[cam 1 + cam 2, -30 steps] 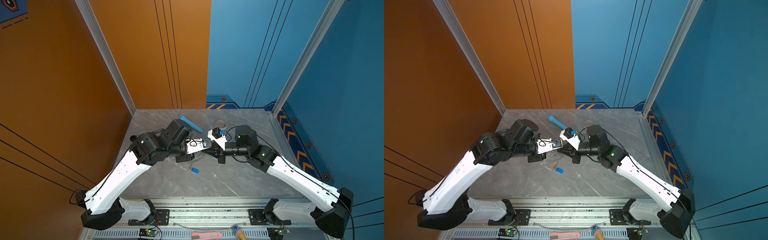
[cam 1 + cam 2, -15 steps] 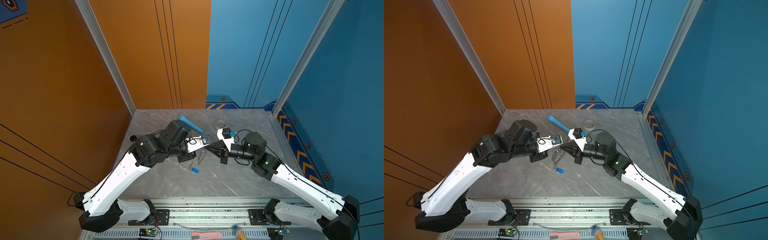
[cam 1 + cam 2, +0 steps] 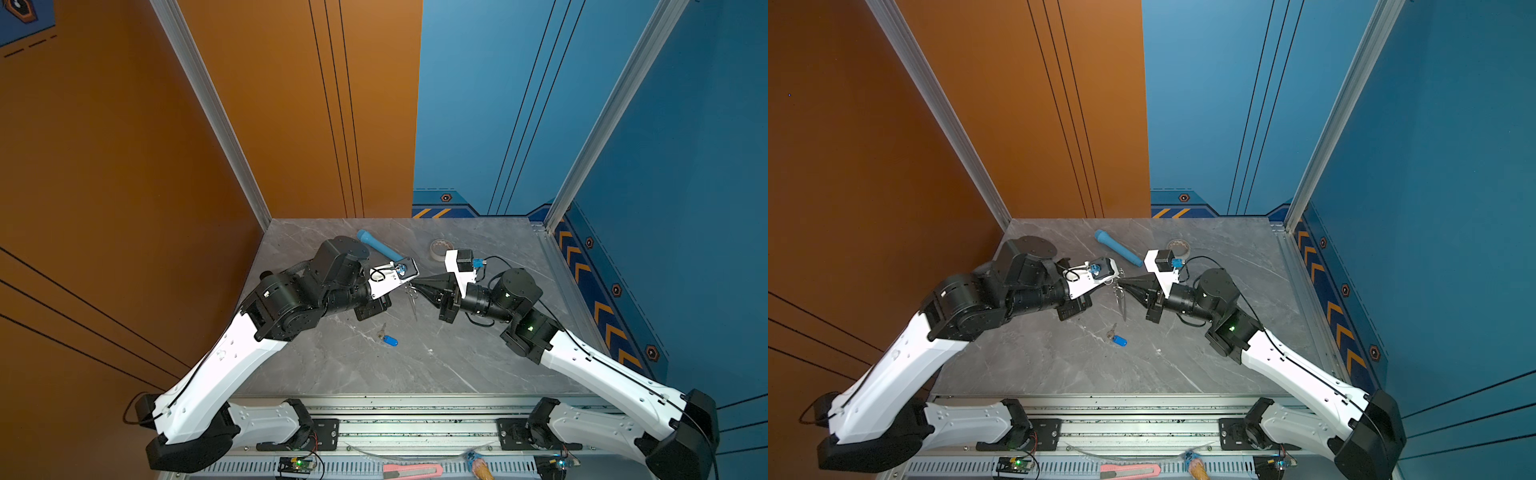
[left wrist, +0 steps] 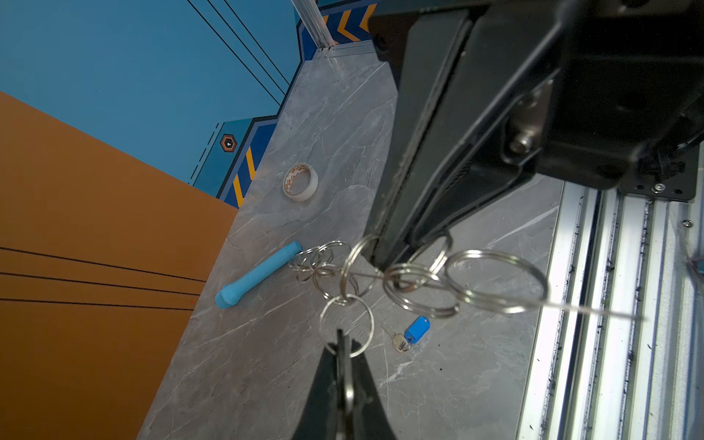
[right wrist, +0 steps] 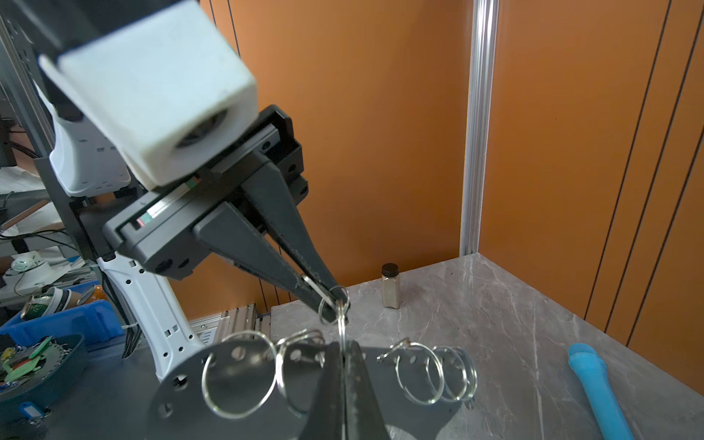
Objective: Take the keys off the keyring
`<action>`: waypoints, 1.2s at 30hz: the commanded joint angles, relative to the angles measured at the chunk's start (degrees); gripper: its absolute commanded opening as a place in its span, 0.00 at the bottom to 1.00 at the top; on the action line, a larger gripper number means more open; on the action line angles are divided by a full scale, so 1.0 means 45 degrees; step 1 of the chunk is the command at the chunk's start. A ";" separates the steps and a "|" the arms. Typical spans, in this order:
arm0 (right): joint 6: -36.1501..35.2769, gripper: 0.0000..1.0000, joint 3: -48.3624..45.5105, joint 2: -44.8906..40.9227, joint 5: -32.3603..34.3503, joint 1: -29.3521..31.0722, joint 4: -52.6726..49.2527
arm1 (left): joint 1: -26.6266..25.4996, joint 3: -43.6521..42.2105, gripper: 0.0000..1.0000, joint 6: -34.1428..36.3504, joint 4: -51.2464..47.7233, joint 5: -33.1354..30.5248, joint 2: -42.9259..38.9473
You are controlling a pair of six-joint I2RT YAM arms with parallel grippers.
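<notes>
High over the middle of the table my two grippers meet tip to tip. My left gripper (image 4: 343,341) is shut on a thin wire ring (image 4: 346,324) chained to the keyring. My right gripper (image 5: 344,348) is shut on another wire ring at the edge of the keyring (image 5: 236,384), a dark grey plate with holes and several rings. In both top views the plate hangs edge-on below the fingertips (image 3: 412,301) (image 3: 1121,301). The keys (image 3: 388,340) (image 3: 1118,340), with a blue tag, lie loose on the table (image 4: 411,335), in front of the grippers.
A long blue tube (image 3: 380,247) and a whitish tape roll (image 3: 437,249) lie behind the grippers. A small dark-capped bottle (image 5: 390,285) stands near the left wall. A metal rail with a pink cutter (image 3: 411,469) runs along the table's front edge.
My right wrist has drawn back to the right and turned level, its fingertips staying at the left gripper. The keyring plate now hangs below the tips. Little moved in the last half second.
</notes>
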 commanded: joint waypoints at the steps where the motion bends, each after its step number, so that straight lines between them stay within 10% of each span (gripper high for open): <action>1: -0.0533 0.00 -0.0042 -0.0470 0.0550 0.0263 0.0676 | -0.0116 0.0426 0.00 -0.0123 0.0425 0.0096 -0.0247; 20: -0.4262 0.00 0.0651 -0.0972 0.0816 0.0515 -0.3848 | -0.0937 0.0604 0.00 0.1179 0.0422 -0.0992 -0.0443; 36: 0.2232 0.00 -0.0819 -0.0480 0.0259 -0.0655 0.3135 | -0.0853 0.0638 0.00 0.0840 0.0527 -0.1183 -0.0293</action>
